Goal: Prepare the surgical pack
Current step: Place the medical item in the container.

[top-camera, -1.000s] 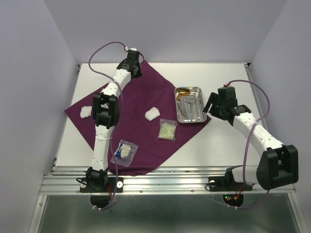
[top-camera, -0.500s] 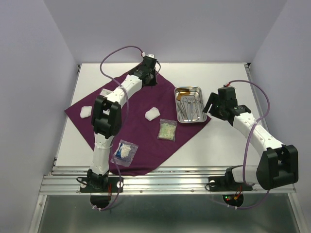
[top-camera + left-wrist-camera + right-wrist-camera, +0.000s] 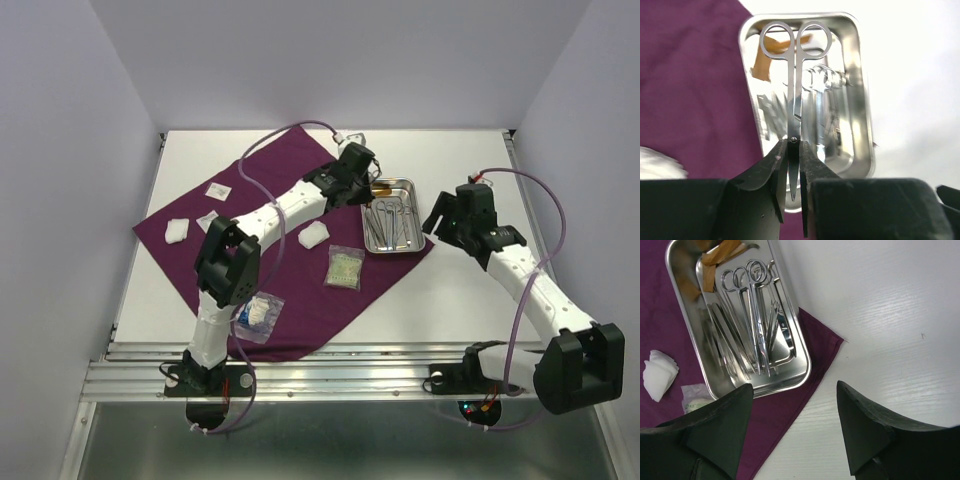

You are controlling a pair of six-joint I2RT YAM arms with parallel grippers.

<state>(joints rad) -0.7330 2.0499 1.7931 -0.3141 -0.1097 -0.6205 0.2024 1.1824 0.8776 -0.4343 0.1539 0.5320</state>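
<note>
Left gripper [image 3: 794,200] is narrow, jaws pinched on the blades of the metal scissors [image 3: 794,139]. The ring handles stick out ahead of the fingers, toward the top of the left wrist frame. The scissors sit in line with the steel tray [image 3: 395,250]; can't tell if they touch it. In the top view this gripper is upper centre, at the tray's far left corner.

Right gripper [image 3: 792,390] is wide and holds nothing. It is right of centre in the top view, just beside the tray's right side, over the white table [image 3: 450,290].

The tray rests on the right corner of the dark-purple cloth [image 3: 290,290]. In it lie several ring-handled instruments [image 3: 752,325], side by side, and a tan strip [image 3: 722,252] at its far end.

On the cloth:
- one gauze pad [image 3: 314,234] at centre
- another gauze pad [image 3: 176,230] at the left corner
- a clear packet [image 3: 344,267] with pale contents, just below the tray
- a clear packet with blue and white inside [image 3: 257,314] at lower left
- two small flat packets [image 3: 217,189] at upper left, contents too small to tell
</note>
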